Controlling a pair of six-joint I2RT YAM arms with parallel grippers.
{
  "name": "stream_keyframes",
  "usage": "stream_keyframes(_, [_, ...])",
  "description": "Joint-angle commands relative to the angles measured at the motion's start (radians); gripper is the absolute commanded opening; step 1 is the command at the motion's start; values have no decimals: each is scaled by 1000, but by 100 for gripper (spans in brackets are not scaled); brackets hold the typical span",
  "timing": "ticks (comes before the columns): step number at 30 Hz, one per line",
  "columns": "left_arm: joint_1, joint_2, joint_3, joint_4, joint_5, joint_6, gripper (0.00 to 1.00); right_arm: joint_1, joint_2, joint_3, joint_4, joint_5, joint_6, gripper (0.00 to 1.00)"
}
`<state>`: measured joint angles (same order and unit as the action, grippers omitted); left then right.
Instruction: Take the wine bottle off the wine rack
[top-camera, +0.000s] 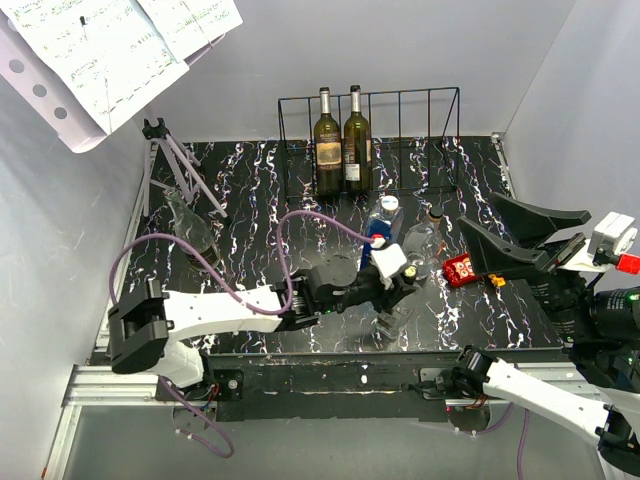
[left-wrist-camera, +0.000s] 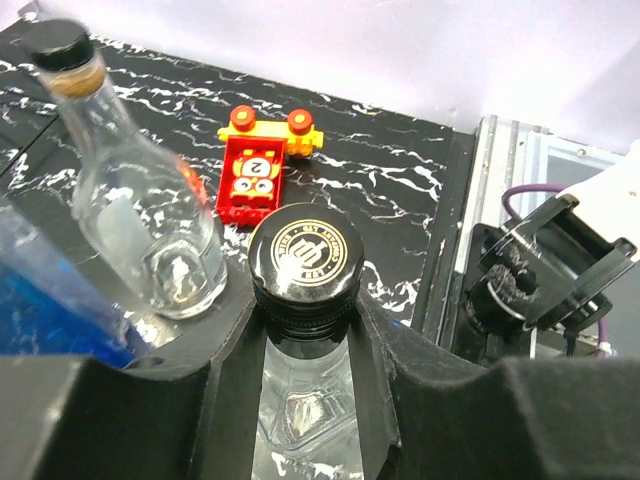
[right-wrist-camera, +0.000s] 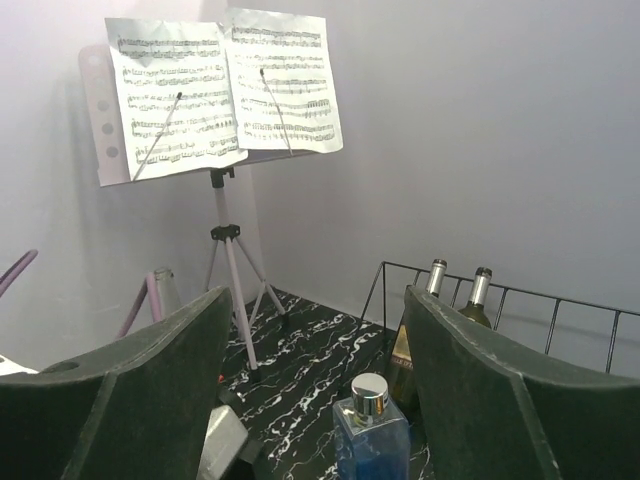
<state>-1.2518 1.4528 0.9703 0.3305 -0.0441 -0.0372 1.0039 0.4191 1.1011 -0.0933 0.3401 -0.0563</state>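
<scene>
Nearest the bases, the left gripper (left-wrist-camera: 305, 330), jaws pressed in on the neck of a clear glass bottle (left-wrist-camera: 305, 420) just under its black cap (left-wrist-camera: 305, 262), so busy with something other than wine. Just beside it, a corked clear bottle (left-wrist-camera: 140, 220) and a blue bottle (right-wrist-camera: 370, 435); a little beyond, a red toy car (left-wrist-camera: 255, 180). Off to the right at mid-table, the right gripper (top-camera: 477, 210), jaws spread wide, pinching nothing, aimed across the table toward the back left. Farthest back, against the wall, the wine rack (top-camera: 440, 110), with two wine bottles (top-camera: 328, 140) upright and touching side by side in its left half. From the open jaws: ahead and to the robot's left, well apart, with the blue bottle partly in between. Long axis vertical, necks reaching about as high as the top wire, so probably a level reach to a neck and a straight lift. Seemingly best left to the right arm, being free. Dark green glass, pale foil on the necks, paper labels; fill hidden by the dark glass.
</scene>
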Motion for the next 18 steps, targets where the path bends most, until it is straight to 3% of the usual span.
stream_keyframes(1, [-9,24,126,199,-11,22,0,6,-3,10,47,-3,-5,78])
stream_keyframes(15, [-11,181,249,213,-2,20,0,6,-45,-12,23,19,-13,78])
stream_keyframes(16, [-12,178,252,208,-10,20,7,7,-43,-12,18,20,-13,78])
stream_keyframes(18, [-11,169,251,199,-17,23,39,6,-46,-14,9,25,-13,77])
